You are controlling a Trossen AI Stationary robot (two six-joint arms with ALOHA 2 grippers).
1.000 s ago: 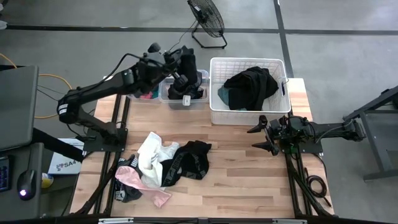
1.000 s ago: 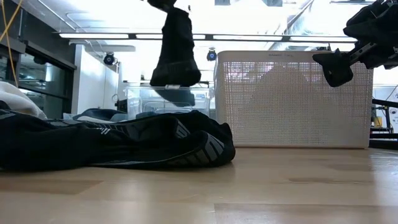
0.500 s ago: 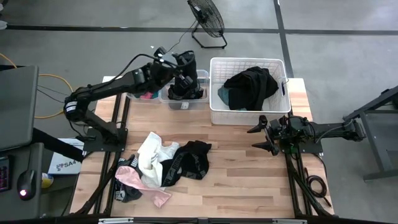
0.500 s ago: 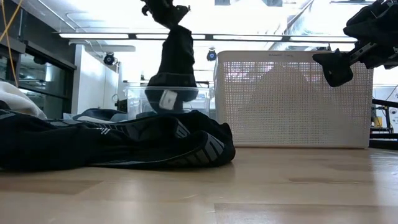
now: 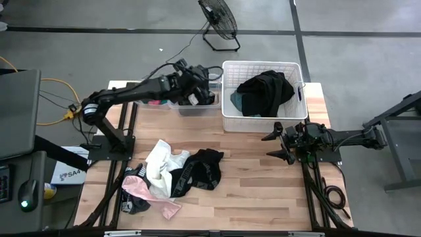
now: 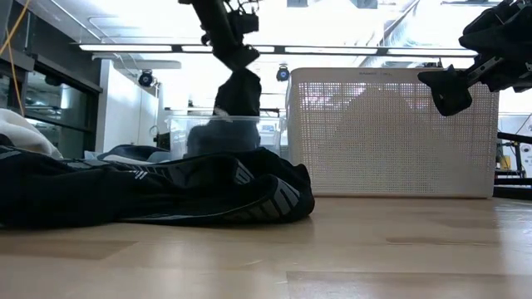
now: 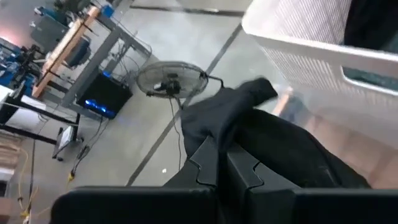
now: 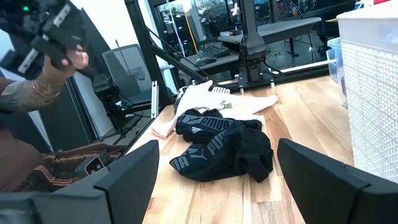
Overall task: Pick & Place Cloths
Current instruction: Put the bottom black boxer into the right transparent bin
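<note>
Your left fingers (image 6: 238, 51) grip the black cloth (image 6: 235, 93) over the bin (image 5: 195, 105), so let go next; right fingers (image 5: 279, 143) wait spread apart.

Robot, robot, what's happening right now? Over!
Left hand shut on black cloth, lowering into clear bin. Right hand open, waiting. Nothing blocking.

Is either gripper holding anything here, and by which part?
The left gripper pinches a black cloth by its top edge, over the clear bin. The right gripper is open and empty.
</note>
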